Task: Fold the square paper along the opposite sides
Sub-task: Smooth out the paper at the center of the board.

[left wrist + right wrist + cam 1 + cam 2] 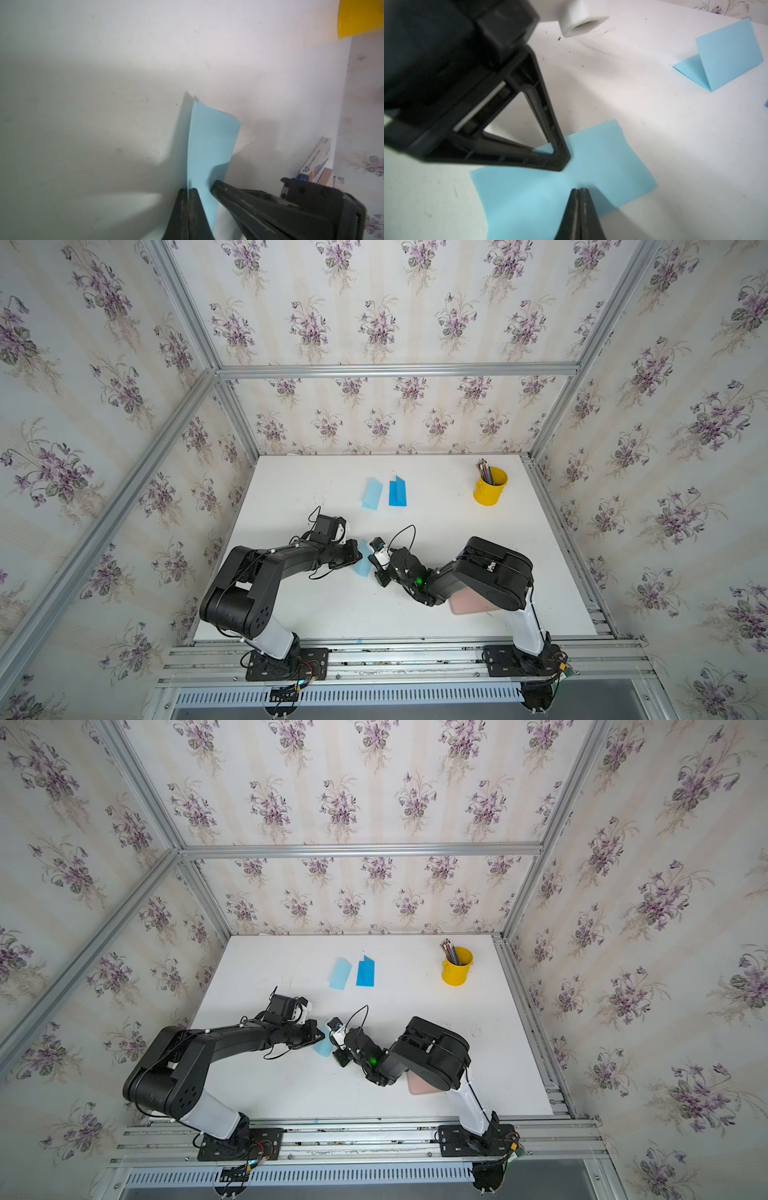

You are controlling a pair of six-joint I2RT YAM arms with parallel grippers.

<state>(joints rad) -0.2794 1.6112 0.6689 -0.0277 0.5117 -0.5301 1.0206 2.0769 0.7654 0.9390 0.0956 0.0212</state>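
The left fingers (187,194) are pressing flat together on one edge of the light blue paper (209,145). A sliver of the sheet is showing between them, so they appear to be pinching it. The right fingers (580,194) are also pressing fully together with nothing visible between them, and their tips are resting on the paper's upper face just beside the left tips.

The paper is lying near the middle of the worktop (291,497), a little toward its left edge, between the two arms. It is already doubled over: two layers are showing at its far end in the left wrist view, and it is bowing upward rather than lying flat.

The fold itself seems made, so the step in hand is probably setting the crease. The next move is likely calling for one pair of fingers to keep the matched edges pinned. The other would be pressing down and sliding along the fold line, gently enough that the light sheet is not skidding or springing open.
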